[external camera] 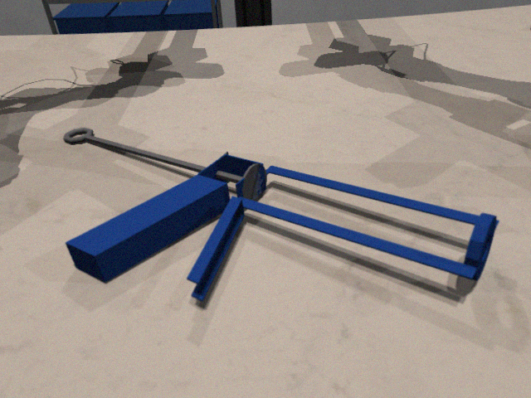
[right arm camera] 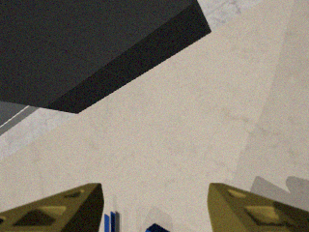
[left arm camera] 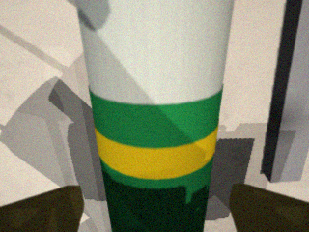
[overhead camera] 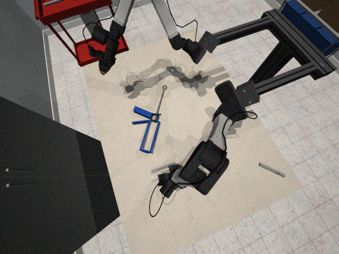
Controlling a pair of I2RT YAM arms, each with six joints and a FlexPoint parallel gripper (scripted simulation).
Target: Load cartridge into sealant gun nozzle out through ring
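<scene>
Hovering over the cartridge [left arm camera: 156, 126], the left fingers stand well open, one to either side of it in the wrist view, gripping nothing; whether the tips reach down around it, cannot tell. Right gripper [overhead camera: 103, 71] [right arm camera: 155, 208]: about half open, nothing held, up by the red cart [overhead camera: 49, 19]

Cartridge: pale body, green bands with a yellow one between, under the left gripper [overhead camera: 163, 179] [left arm camera: 155, 193], outside the gun. A grey bar [overhead camera: 162, 167] [left arm camera: 292, 97] lies beside it, apart

Sealant gun [overhead camera: 156, 131] [external camera: 364, 240] [right arm camera: 156, 228]: blue, unloaded, on the tabletop [overhead camera: 246, 213] [external camera: 343, 321] [left arm camera: 24, 53] [right arm camera: 169, 135] between the two grippers. Front ring [overhead camera: 146, 151] [external camera: 481, 241] at the end nearer the left gripper; plunger rod [overhead camera: 160, 101] [external camera: 145, 154] sticking far out behind, ring-ended; grey disc [external camera: 253, 182] at the rear of the frame. Thumb plate too small to make out

Farther off, a second grey bar [overhead camera: 271, 169] near the tabletop's edge; dark cabinet [overhead camera: 41, 153] [right arm camera: 97, 48] on the gun's handle side
</scene>
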